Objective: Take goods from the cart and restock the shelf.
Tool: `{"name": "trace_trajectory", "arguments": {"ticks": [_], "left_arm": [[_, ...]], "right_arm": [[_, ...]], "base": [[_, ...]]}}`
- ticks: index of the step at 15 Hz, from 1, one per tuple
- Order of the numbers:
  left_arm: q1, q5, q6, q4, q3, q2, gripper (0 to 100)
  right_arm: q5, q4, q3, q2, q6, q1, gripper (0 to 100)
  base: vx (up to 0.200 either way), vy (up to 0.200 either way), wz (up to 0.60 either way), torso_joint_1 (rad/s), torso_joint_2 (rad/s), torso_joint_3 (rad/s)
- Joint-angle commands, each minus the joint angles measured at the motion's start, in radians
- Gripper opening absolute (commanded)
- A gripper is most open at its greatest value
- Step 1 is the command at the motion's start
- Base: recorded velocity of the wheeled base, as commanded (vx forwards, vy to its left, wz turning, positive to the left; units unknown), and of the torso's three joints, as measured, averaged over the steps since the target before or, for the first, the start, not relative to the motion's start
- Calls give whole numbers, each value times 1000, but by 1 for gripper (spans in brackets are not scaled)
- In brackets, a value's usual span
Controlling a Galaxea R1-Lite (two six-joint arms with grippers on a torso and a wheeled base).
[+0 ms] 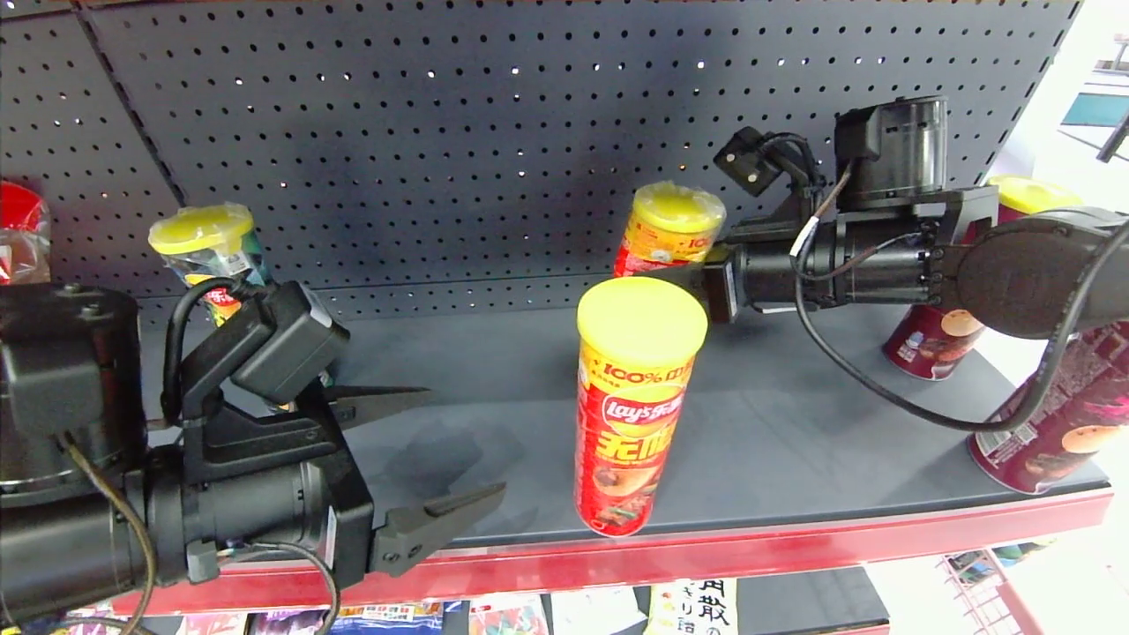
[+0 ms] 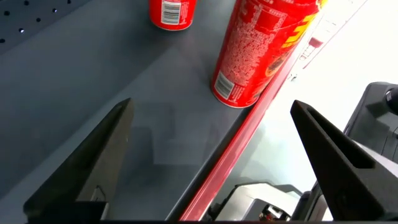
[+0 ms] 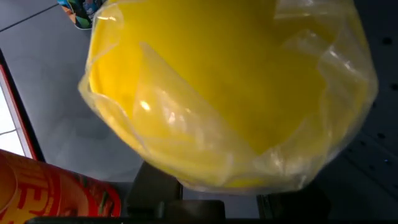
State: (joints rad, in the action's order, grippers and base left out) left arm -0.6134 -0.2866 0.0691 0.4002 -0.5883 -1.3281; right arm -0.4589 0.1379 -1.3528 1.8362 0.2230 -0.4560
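Placement is the step in hand. The right gripper (image 1: 684, 269) reaches in from the right and looks clamped on a yellow-lidded chip can (image 1: 668, 227), which is slightly tilted at the far side of the shelf (image 1: 794, 441), close to the pegboard (image 1: 441, 132). Another red can (image 1: 633, 414) stands upright near the front edge. The left gripper (image 1: 463, 445) hangs wide open and empty at the near left. Next, I judge, the held can must be set upright before release.
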Motion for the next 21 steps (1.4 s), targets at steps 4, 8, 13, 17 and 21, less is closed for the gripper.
{"name": "trace_trajectory", "arguments": {"ticks": [4, 8, 13, 17, 21], "left_arm": [[-3, 0, -28, -1, 1, -5, 100], [-3, 0, -28, 0, 1, -8, 100], [-5, 20, -20, 0, 2, -23, 100], [-5, 35, -17, 2, 2, -46, 100], [-17, 78, -15, 5, -1, -89, 100]], "right_arm": [[2, -4, 1, -2, -7, -10, 0], [16, -3, 6, -20, -8, -17, 100], [60, -3, 161, -184, -22, -24, 100], [111, -4, 359, -380, -57, -24, 100], [118, -4, 653, -647, -57, -72, 100]], "base": [[0, 0, 0, 0, 0, 0], [0, 0, 0, 0, 0, 0], [0, 0, 0, 0, 0, 0], [0, 0, 0, 0, 0, 0], [0, 0, 0, 0, 0, 0]]}}
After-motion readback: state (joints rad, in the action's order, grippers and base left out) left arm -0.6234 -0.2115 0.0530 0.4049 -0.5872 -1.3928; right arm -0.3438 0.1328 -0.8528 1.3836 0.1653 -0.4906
